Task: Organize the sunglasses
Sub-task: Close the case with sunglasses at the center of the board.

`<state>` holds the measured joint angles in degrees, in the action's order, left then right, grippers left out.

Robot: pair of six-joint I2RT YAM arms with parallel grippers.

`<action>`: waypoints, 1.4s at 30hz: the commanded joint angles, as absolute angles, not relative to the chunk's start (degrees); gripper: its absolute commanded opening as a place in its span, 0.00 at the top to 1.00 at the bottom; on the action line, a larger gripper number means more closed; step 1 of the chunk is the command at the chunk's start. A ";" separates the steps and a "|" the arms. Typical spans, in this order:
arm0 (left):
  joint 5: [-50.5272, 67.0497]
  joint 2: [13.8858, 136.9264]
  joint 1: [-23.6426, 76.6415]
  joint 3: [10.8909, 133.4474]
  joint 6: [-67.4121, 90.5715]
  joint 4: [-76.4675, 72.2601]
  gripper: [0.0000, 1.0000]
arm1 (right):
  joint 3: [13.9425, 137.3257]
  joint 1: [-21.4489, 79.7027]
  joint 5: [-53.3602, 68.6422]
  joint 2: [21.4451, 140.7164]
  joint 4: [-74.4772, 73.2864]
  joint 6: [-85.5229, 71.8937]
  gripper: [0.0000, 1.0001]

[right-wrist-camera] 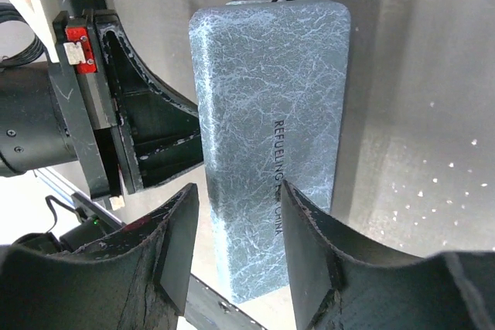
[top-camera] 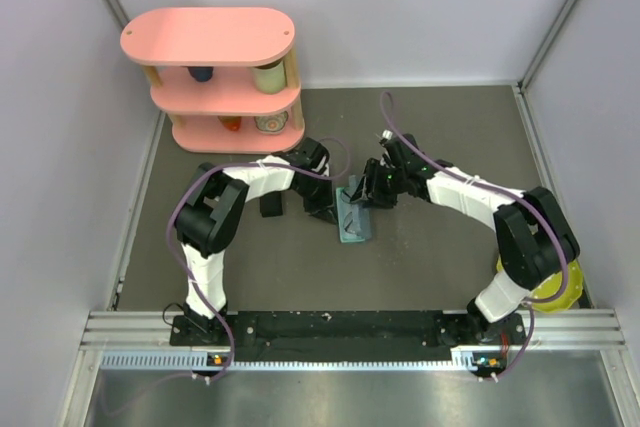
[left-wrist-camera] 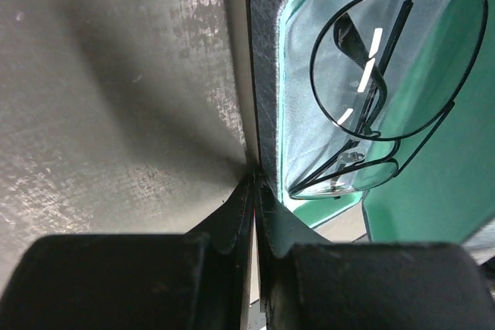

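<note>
Black wire sunglasses [left-wrist-camera: 371,90] with roundish lenses lie inside an open grey-blue case [left-wrist-camera: 267,75]. They rest on a light blue cloth [left-wrist-camera: 309,152] against the case's teal lining. Seen from above, the case [top-camera: 352,219] sits near the middle of the dark grey surface [top-camera: 440,127], with both arms reaching in to it from either side.

The left hand [left-wrist-camera: 254,179] has its fingers pressed together. Their tips meet right at the case's felt rim, and it is not possible to tell whether a sliver of that rim is pinched between them.

The right hand [right-wrist-camera: 240,191] has its fingers apart, one beside the edge of the case's marbled outer shell [right-wrist-camera: 271,113] and the other over its face. There is a narrow gap on one side, so the hand is not clamped on the case.

A pink shelf unit [top-camera: 210,37] stands at the far left corner of the surface. A yellow object [top-camera: 550,287] sits at the near right corner, partly hidden behind the right arm.
</note>
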<state>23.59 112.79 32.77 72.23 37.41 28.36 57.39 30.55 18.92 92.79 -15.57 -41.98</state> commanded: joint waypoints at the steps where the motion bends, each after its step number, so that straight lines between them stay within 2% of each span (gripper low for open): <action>1: 28.03 113.82 32.78 71.54 37.53 21.36 0.93 | 58.97 33.40 21.97 95.89 -11.25 -44.47 0.53; 20: 23.91 108.11 29.00 69.08 37.62 22.32 0.94 | 61.00 33.49 21.01 97.03 -12.48 -44.21 0.53; 26: 25.75 107.67 28.74 68.03 37.79 20.22 0.92 | 61.70 34.45 13.29 91.94 -15.02 -41.05 0.53; 28: 25.66 107.40 28.57 68.03 37.71 19.95 0.90 | 63.10 35.33 7.60 89.92 -16.34 -37.45 0.51; 31: 25.93 106.96 28.30 67.85 37.62 19.87 0.84 | 66.35 37.35 1.26 90.43 -21.34 -33.41 0.36; 34: 28.46 106.53 27.78 66.63 38.14 18.20 0.78 | 67.76 38.84 -1.56 92.28 -23.64 -32.43 0.29; 38: 32.25 106.52 27.16 64.78 40.25 14.42 0.71 | 68.90 40.87 -3.86 95.36 -25.57 -33.04 0.26; 42: 34.97 107.66 27.07 63.81 41.57 12.23 0.70 | 69.61 42.27 -5.45 98.17 -26.10 -33.66 0.25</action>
